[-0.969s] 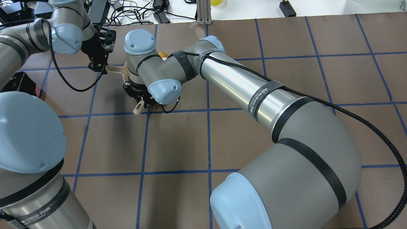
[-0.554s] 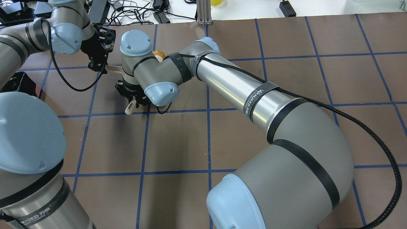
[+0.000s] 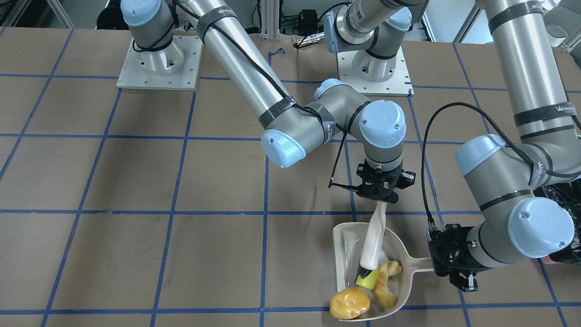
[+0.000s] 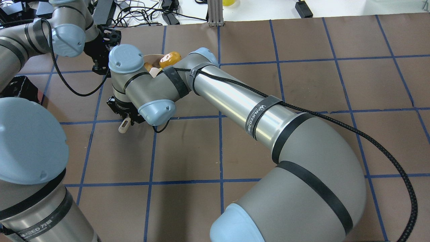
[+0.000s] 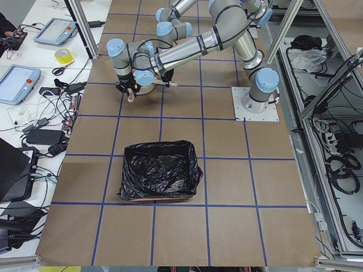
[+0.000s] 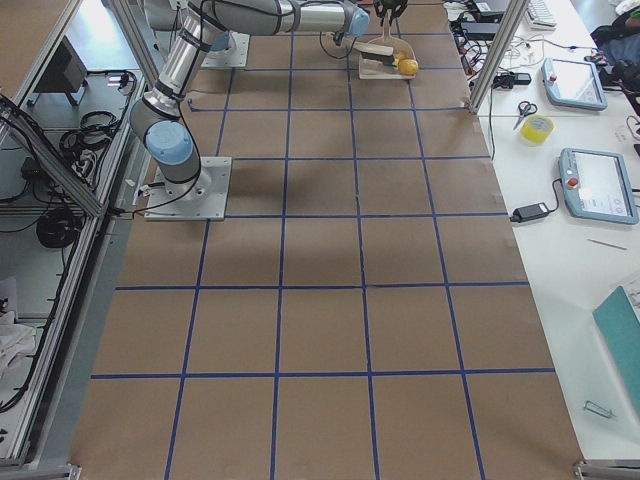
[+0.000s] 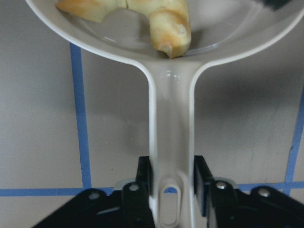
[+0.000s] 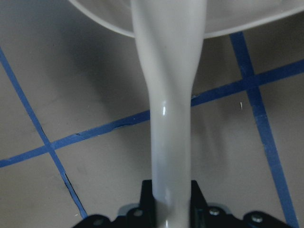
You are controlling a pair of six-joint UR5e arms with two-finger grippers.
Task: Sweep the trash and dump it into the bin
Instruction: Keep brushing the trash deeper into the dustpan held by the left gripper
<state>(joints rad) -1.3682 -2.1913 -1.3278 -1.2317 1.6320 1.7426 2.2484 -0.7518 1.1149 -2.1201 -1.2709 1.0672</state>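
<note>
**Change since a second ago:** my right gripper [image 3: 380,196] has swung sideways, carrying the brush [image 3: 373,240] along. In the overhead view the potato lump [image 4: 170,59] was nearly hidden under my right wrist and now shows clear beyond it. My left gripper has kept its place.

**Right gripper:** clamped on the white brush handle, near its butt end.

**Left gripper:** fingers [image 7: 144,176] pinching the flat handle of the dustpan [image 3: 346,247] from both sides.

**Surroundings:** brown table [image 3: 136,181] ruled with blue tape. The bin [image 5: 160,170], lined with a black bag, stands well apart from both grippers, behind my left gripper and past that arm's elbow.

**In the way:** from overhead, my right wrist and forearm cover most of the pan. The brush lies across the pan between my right gripper and the trash.

**Orientation:**
- The brush's long axis runs straight out from my right gripper. Its dark bristles are at the far end, touching the yellow-green piece [image 3: 366,281].
- The dustpan handle runs straight out from my left gripper, with the mouth facing away from it.
- The croissant-shaped piece [image 3: 386,284] lies inside the pan, crosswise to that handle, one tip near the handle root.
- The potato lump sits at the mouth's lip, farthest from my left gripper. Whether it is wholly aboard I cannot tell.
</note>
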